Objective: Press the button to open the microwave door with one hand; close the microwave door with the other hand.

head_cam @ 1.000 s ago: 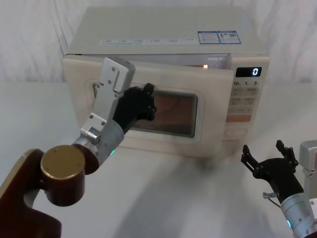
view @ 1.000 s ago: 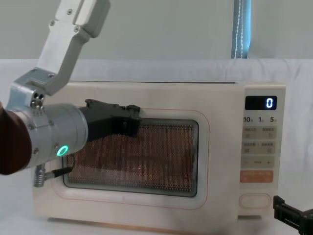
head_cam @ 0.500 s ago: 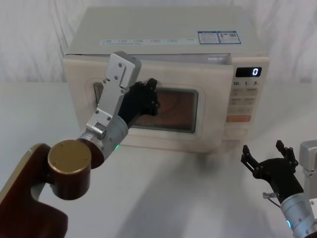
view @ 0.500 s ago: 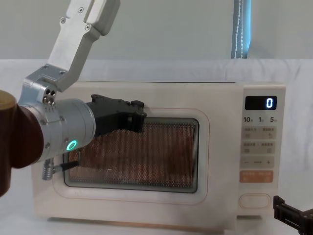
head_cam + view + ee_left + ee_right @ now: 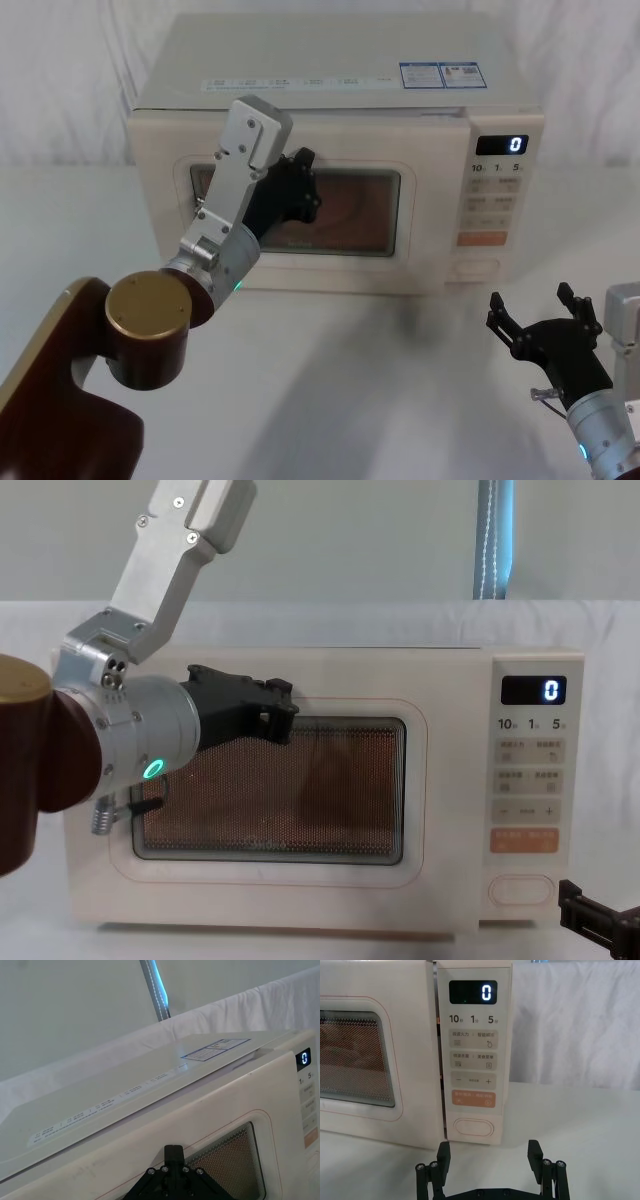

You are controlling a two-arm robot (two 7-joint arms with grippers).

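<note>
White cloth drapes the wall behind and covers the worktop [image 5: 330,380], on which a cream microwave [image 5: 330,60] stands toward the far edge, its front facing the robot. The microwave door [image 5: 420,215] takes up the left and middle of that front, and it stands slightly ajar, with a thin gap beside the control panel [image 5: 472,1055]. Its dark glass window [image 5: 330,790] has a raised rounded frame around it.

The left pincer [image 5: 300,190] is up against the door, at the upper left part of the window. How far its fingers are apart cannot be told. In the chest view the left pincer [image 5: 270,712] lies across the top left corner of the window, with the silver arm rising behind it.

The button [image 5: 474,1127] sits at the bottom of the control panel, below an orange key [image 5: 474,1098] and the rows of small cream keys. A display [image 5: 473,992] at the top of the panel shows a zero.

The right pincer [image 5: 490,1160] hangs over the worktop near its right front corner, well apart from the microwave. Its fingers [image 5: 535,1152] are spread wide and hold nothing. From its wrist camera the pincer points toward the button without touching it. In the head view the right pincer [image 5: 540,315] sits low, in front of the panel side.
</note>
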